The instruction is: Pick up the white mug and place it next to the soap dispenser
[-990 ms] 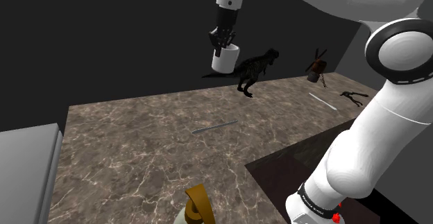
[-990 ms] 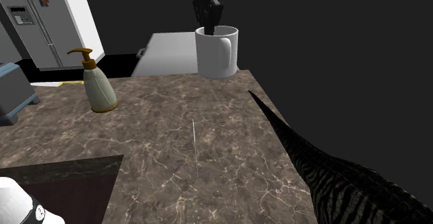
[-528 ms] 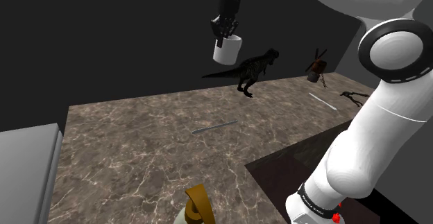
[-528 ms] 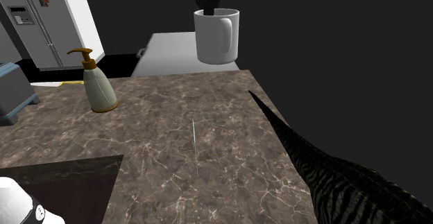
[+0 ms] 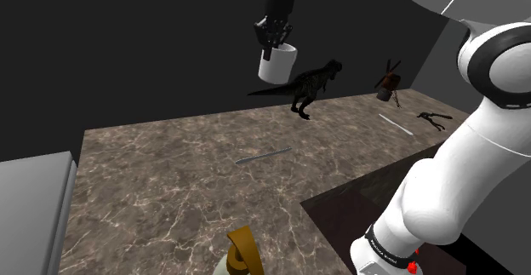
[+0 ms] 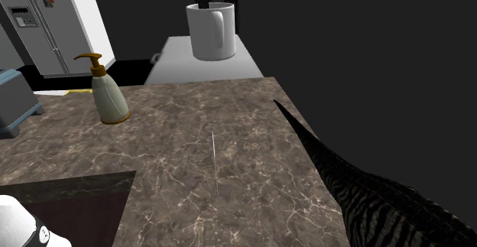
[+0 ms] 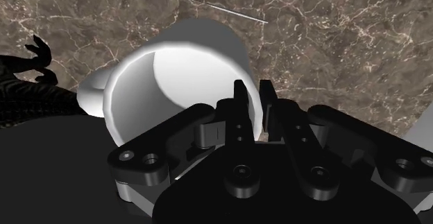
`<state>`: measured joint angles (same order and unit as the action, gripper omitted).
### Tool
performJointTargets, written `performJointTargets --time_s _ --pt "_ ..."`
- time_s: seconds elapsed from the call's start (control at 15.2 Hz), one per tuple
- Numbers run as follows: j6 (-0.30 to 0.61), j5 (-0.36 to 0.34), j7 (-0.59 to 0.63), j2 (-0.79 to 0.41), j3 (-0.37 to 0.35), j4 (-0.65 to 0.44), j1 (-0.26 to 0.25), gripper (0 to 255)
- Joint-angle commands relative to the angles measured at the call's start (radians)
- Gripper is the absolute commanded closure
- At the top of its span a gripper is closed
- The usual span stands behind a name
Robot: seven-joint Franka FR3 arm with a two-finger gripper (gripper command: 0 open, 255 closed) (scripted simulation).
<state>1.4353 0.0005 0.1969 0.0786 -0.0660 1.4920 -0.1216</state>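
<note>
The white mug (image 5: 277, 63) hangs high above the brown marble counter (image 5: 187, 188), with my black gripper (image 5: 274, 42) shut on its rim. In the second exterior view the mug (image 6: 211, 31) is in the air past the counter's far edge, handle turned to that view's right, and the gripper (image 6: 203, 1) comes down into it. From the wrist, one finger sits inside the mug (image 7: 180, 77) and one outside, pinching the wall at the gripper (image 7: 251, 101). The soap dispenser (image 6: 108, 90), grey-green with a brown pump, stands on the counter; its pump (image 5: 243, 252) shows at the shoulder view's bottom edge.
A dark toy dinosaur (image 5: 311, 82) stands at the counter's far side, its tail (image 6: 367, 184) large in the second exterior view. A thin metal rod (image 5: 264, 155) lies mid-counter. Small utensils (image 5: 391, 86) sit far right. A white fridge (image 6: 53, 24) and a dark sink recess (image 6: 61, 199) are nearby.
The mug, held in the gripper, has risen and moved to the second exterior view's left, toward the soap dispenser's side. It has also turned a little.
</note>
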Motion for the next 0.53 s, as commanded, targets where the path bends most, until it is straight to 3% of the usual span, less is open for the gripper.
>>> performJointTargets --time_s 0.0,0.46 --pt "0.007 0.004 0.040 0.039 -0.021 0.045 -0.018 255" --pt "0.012 0.028 0.196 0.136 -0.112 0.146 -0.083 255"
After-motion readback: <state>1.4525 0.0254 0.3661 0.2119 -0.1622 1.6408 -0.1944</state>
